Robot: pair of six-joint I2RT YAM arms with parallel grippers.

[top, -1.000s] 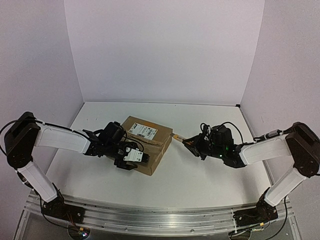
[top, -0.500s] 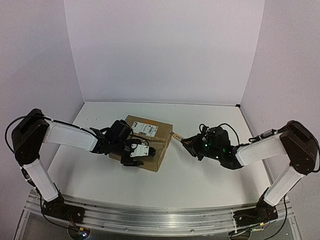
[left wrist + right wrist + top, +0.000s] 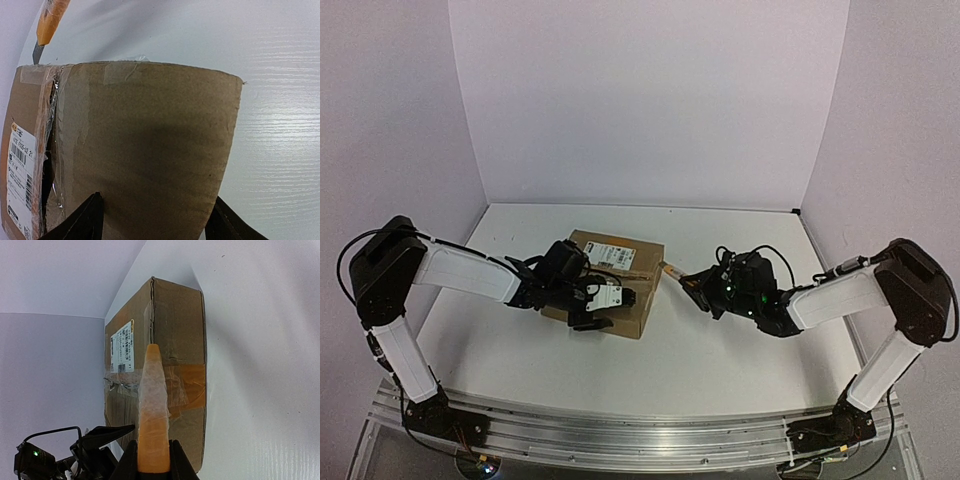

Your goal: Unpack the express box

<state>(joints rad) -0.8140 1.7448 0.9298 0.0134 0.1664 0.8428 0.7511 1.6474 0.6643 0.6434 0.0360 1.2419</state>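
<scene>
Top view, step: we judge that slitting the tape is the step in hand. The express box (image 3: 620, 275) lies shut at mid-table, between the two arms.
Top view, left gripper (image 3: 592, 305): it is down over the near part of the box (a steadying pose, as we read it).
Top view, right gripper (image 3: 708, 288): it carries an orange knife (image 3: 672, 270), with the tip just beside the box's right side.
Left wrist view, box: it fills the left and middle of the frame, with the white barcode label (image 3: 20, 175) at the left. Wrinkled clear tape (image 3: 54, 120) runs along a seam that gapes slightly.
Left wrist view, fingers (image 3: 89, 220): they are spread wide and grasp nothing. One is over the cardboard top and the other is out past the box's edge. We cannot tell whether they press on the box.
Right wrist view, hold: the jaws are closed tight on the knife's film-wrapped handle, which points at the box's end face.
Right wrist view, tip: it is close to the vertical seam, above the brown tape strip (image 3: 192, 385). We cannot tell whether it touches.
Next move, our judgement: bring the blade onto the seam and draw it along the tape. Cut shallow so the contents are spared, while the left arm keeps the box from sliding.
</scene>
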